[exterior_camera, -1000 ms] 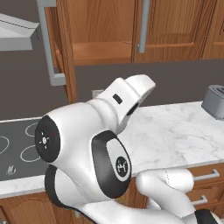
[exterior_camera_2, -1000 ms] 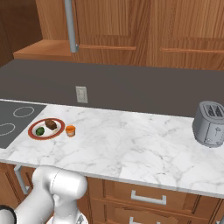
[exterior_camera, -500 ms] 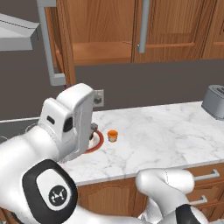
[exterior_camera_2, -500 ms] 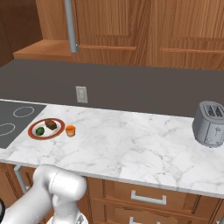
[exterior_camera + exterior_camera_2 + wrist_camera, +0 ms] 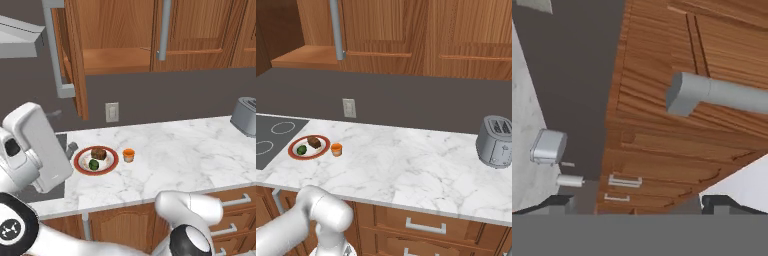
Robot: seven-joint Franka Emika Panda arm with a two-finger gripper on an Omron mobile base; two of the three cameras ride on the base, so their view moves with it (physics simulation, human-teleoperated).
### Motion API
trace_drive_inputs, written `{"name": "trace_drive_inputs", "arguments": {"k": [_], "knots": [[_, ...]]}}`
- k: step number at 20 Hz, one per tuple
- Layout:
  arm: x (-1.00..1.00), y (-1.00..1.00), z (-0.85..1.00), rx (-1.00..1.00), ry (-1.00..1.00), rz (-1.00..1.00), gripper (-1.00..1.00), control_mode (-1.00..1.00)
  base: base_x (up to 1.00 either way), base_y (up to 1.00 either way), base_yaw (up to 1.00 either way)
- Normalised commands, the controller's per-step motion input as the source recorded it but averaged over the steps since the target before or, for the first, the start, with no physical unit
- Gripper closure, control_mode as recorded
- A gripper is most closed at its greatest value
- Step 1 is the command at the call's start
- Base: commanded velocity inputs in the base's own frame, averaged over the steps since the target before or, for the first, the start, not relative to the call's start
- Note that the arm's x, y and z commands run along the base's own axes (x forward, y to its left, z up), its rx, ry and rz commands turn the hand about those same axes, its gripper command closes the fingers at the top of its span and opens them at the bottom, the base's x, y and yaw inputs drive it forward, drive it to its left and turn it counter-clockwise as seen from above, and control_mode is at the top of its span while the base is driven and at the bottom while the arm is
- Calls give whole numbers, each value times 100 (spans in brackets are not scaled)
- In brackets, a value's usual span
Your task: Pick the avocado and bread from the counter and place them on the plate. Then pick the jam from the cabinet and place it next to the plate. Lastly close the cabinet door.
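1. The plate (image 5: 96,160) sits on the white marble table (image 5: 180,150), near its left end beside the dark stovetop (image 5: 271,140).
2. On the plate lie the avocado (image 5: 93,164) and the bread (image 5: 98,154), the bread toward the wall and the avocado toward the front edge.
3. The jam (image 5: 128,155) stands upright on the table just beside the plate's right rim, apart from it.
4. The cabinet (image 5: 115,55) above is open, with its wooden shelf (image 5: 112,61) showing inside.
5. The cabinet door (image 5: 75,60) stands swung out toward the room, its grey bar handle (image 5: 55,55) on the left side, above the plate's end of the table.
6. A toaster (image 5: 497,141) stands at the far right of the table, well apart from the plate; a wall outlet (image 5: 112,112) is on the dark backsplash above the plate.
7. The white arm's bulky links fill the lower left of the left base view, close beside the plate and covering part of the stovetop.
8. In the hand view the pincer (image 5: 639,202) faces brown wood panelling with a grey bar handle; its two dark tips stand wide apart with nothing between them.
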Motion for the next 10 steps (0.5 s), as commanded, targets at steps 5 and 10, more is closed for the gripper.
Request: {"name": "trace_drive_inputs", "arguments": {"k": [5, 10], "knots": [[61, 52, -20, -22, 23, -3, -100, -100, 0, 0, 0], [58, 44, -19, -15, 26, -1, -100, -100, 0, 0, 0]]}}
